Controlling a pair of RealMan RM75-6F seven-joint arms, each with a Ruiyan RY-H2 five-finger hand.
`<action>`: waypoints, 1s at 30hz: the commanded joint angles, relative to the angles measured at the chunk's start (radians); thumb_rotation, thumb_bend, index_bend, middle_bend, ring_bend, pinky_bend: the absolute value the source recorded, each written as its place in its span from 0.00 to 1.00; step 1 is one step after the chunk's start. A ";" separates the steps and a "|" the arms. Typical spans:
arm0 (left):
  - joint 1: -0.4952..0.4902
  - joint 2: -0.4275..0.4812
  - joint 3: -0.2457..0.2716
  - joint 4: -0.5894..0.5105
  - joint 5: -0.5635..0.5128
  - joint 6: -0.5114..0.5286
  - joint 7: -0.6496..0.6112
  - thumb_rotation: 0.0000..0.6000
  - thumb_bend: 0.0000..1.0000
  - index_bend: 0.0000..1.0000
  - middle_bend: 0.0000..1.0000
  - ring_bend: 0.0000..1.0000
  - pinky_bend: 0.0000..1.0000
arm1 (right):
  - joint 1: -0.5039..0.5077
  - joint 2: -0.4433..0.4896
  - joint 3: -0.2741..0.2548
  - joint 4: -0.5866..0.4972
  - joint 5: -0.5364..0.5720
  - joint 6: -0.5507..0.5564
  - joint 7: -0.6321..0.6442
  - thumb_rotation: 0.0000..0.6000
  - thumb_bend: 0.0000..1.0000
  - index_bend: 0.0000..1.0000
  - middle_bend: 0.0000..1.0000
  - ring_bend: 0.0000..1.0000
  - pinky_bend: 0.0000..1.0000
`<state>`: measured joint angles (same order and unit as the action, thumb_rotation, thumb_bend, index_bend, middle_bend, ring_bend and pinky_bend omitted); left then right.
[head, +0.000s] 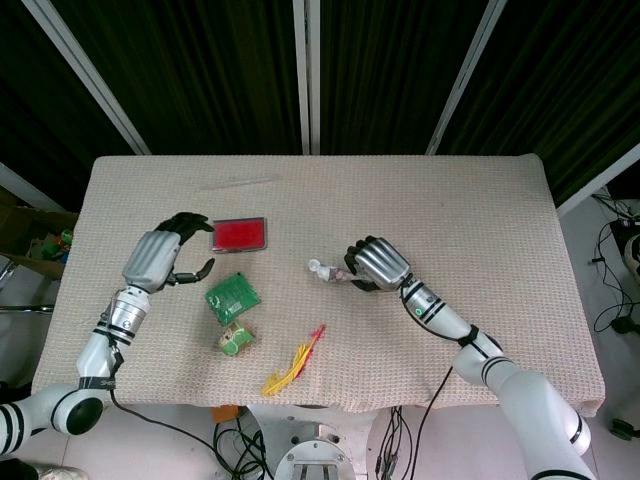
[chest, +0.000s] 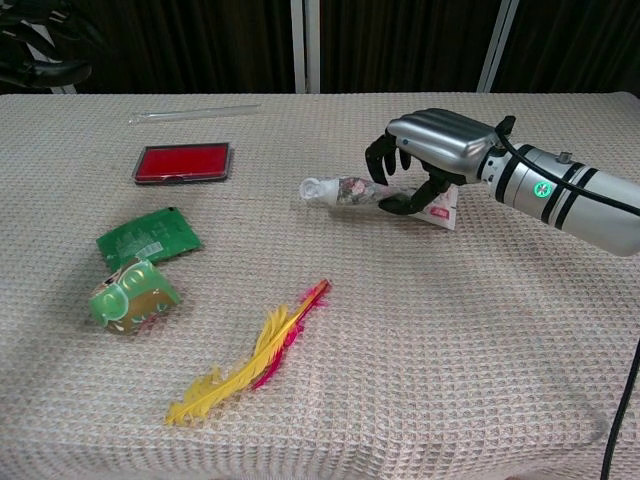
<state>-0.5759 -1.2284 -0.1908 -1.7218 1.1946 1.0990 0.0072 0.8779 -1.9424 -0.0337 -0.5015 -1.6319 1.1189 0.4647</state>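
My right hand (head: 376, 264) (chest: 432, 152) grips a small floral tube (chest: 348, 190) with a white cap (head: 316, 268). The tube lies nearly flat, down at the tablecloth, with its cap pointing left and its crimped end under my palm. My left hand (head: 157, 260) hovers over the left part of the table with its fingers curved apart and nothing in it. It is left of the red flat case (head: 239, 234) (chest: 183, 162) and the green card (head: 231, 294). In the chest view only dark fingertips (chest: 40, 45) of that hand show at the top left corner.
A green card (chest: 148, 236) and a green round packet (head: 235, 338) (chest: 133, 294) lie front left. A yellow and red feather (head: 294, 362) (chest: 255, 355) lies near the front edge. A clear thin rod (head: 238, 182) (chest: 195, 112) lies at the back left.
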 joint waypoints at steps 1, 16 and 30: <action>0.008 0.010 0.001 0.000 -0.008 0.001 -0.002 0.58 0.34 0.26 0.16 0.10 0.20 | -0.017 0.062 0.012 -0.082 0.014 -0.002 -0.048 1.00 0.23 0.36 0.44 0.35 0.43; 0.115 0.098 0.035 0.059 -0.027 0.078 -0.006 0.57 0.32 0.26 0.16 0.10 0.20 | -0.174 0.480 0.089 -0.644 0.191 0.012 -0.371 1.00 0.20 0.05 0.27 0.20 0.32; 0.338 0.075 0.161 0.208 0.145 0.369 0.045 0.71 0.32 0.28 0.17 0.10 0.18 | -0.565 0.864 0.001 -1.113 0.279 0.312 -0.430 1.00 0.29 0.02 0.15 0.05 0.13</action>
<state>-0.2731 -1.1459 -0.0561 -1.5092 1.3075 1.4268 0.0193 0.3788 -1.1126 -0.0047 -1.5738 -1.3499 1.3644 0.0333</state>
